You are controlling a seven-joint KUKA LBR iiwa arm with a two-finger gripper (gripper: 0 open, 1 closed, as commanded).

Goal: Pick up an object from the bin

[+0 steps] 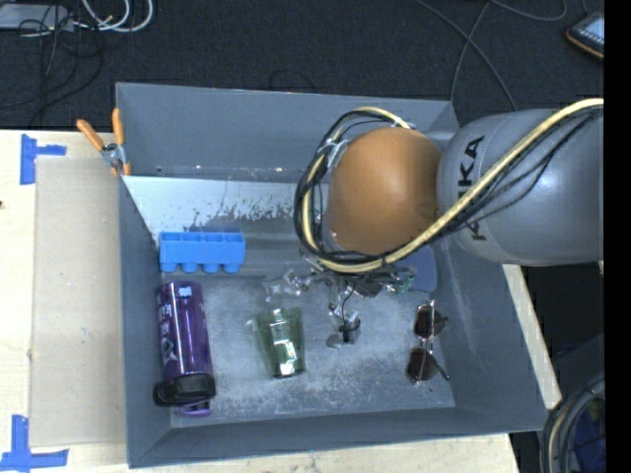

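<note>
Within the grey metal bin, my arm with its orange dome cover fills the right half and reaches to mid-floor. Along the left wall lies a purple cylindrical bottle with a black cap, cap toward the near left corner. Beyond it, by the far wall, sits a blue plastic block with a ribbed top. Near the middle lies a small green translucent bottle, and by the right wall a pair of dark sunglasses. My gripper hangs over bare floor between those two, nearer the bottle. Whether it is wide or narrow I cannot tell; nothing shows in it. I judge the pick not yet made: closing on a thing and lifting are left.
</note>
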